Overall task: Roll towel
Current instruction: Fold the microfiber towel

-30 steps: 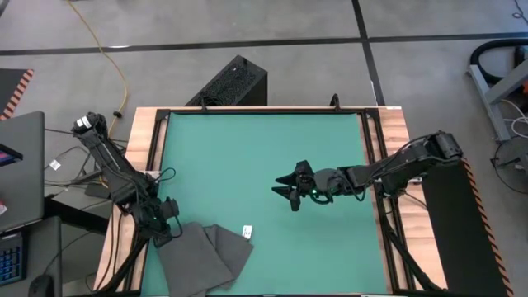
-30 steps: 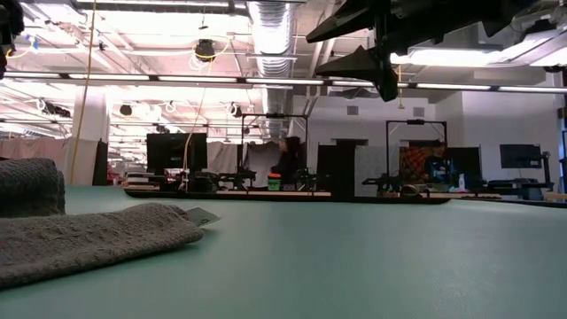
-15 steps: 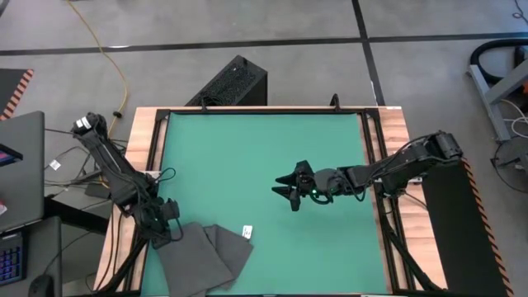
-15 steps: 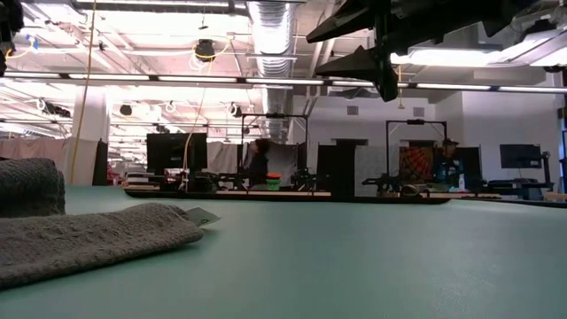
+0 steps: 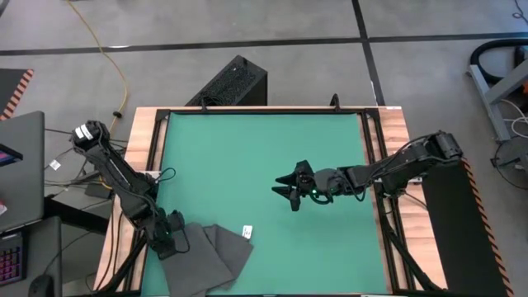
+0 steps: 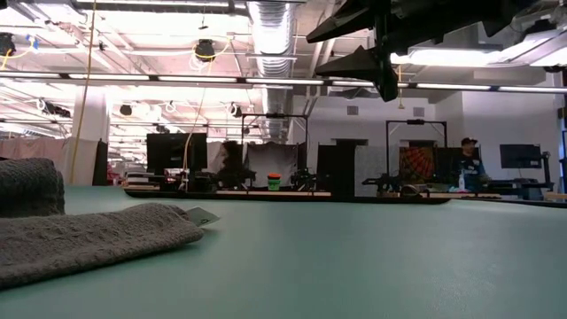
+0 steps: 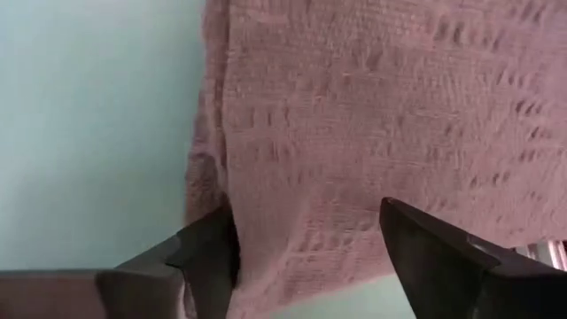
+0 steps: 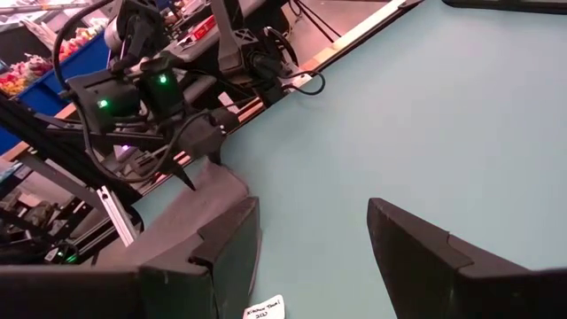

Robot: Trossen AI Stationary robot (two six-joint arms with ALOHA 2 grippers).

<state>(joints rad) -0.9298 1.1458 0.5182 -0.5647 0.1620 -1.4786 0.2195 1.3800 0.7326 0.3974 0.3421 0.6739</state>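
Note:
The dark grey towel [image 5: 206, 257] lies partly folded on the green mat [image 5: 264, 148] at its near left corner, its white tag [image 5: 247, 233] toward the middle. In the low view the towel [image 6: 89, 241] lies flat, with a thicker folded part [image 6: 31, 186] behind it. My left gripper [image 5: 171, 239] points steeply down over the towel's left edge, open. In the left wrist view its fingers [image 7: 213, 252] straddle a corner of the cloth [image 7: 354, 133]. My right gripper [image 5: 286, 191] hangs open above the mat's middle, away from the towel. My left gripper [image 7: 303, 213] stands open over the towel's left edge [image 7: 221, 177], one finger at the cloth's border and the other over the cloth. Whether the fingertips touch the cloth, I cannot tell.
Wooden strips and black rails [image 5: 148, 165] frame the mat on both sides. A black box [image 5: 231, 82] sits on the floor beyond the far edge, and a laptop [image 5: 16, 165] lies left of the table. The mat is bare green right of the towel [image 5: 330, 247].
My left gripper has gone down and toward the table's near edge, coming over the towel's left edge. The towel lies as before. In the room behind the table, a person has walked toward the left.

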